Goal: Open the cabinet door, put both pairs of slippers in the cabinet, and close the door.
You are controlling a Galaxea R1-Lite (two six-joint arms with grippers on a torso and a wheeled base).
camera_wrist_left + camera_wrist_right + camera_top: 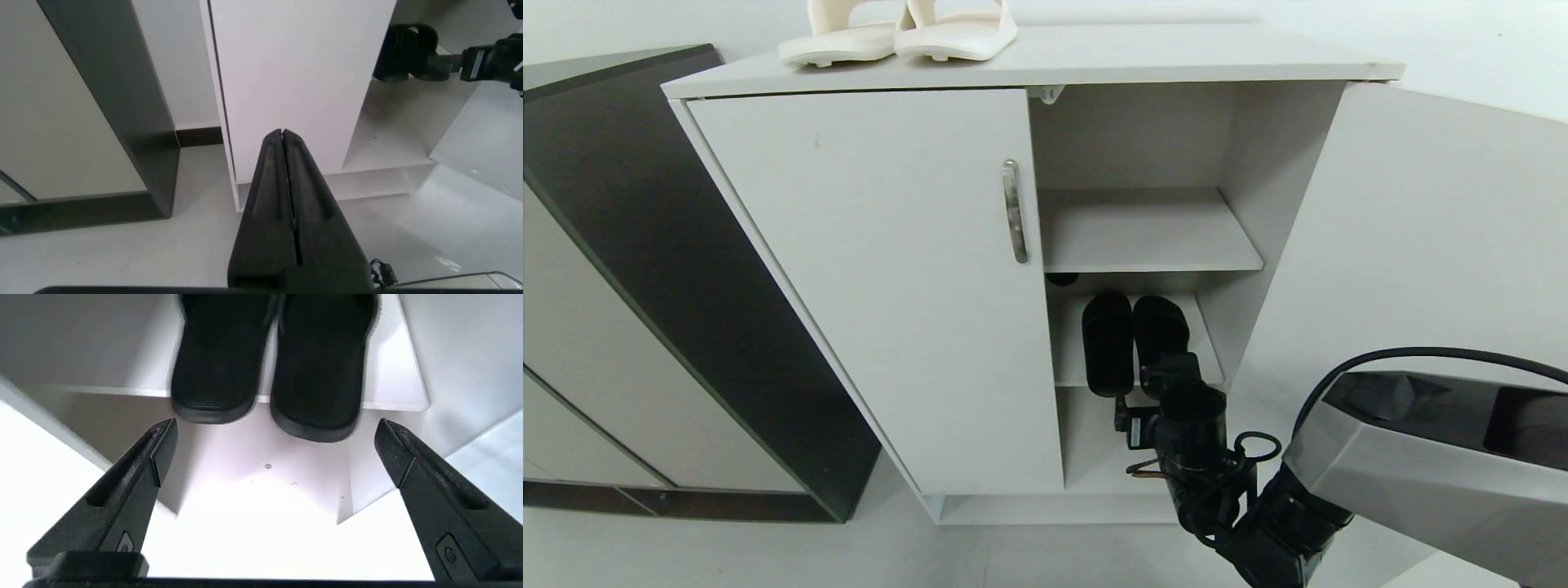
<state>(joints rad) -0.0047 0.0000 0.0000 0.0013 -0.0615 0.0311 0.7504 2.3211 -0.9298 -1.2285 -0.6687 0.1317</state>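
The white cabinet (1029, 61) has its right door (1421, 245) swung open and its left door (882, 278) closed. A pair of black slippers (1134, 339) lies side by side on the middle shelf, heels overhanging the shelf edge (270, 367). My right gripper (274, 457) is open just in front of those heels, holding nothing; in the head view it sits at the shelf front (1168, 371). A cream pair of slippers (903, 34) rests on the cabinet top. My left gripper (282, 155) is shut and empty, low before the cabinet's left door (294, 73).
A dark cabinet with a grey front (670, 286) stands beside the white cabinet's left side. The upper shelf (1147, 233) and bottom compartment (1094, 441) are bare. Pale floor (768, 555) stretches in front of the cabinet.
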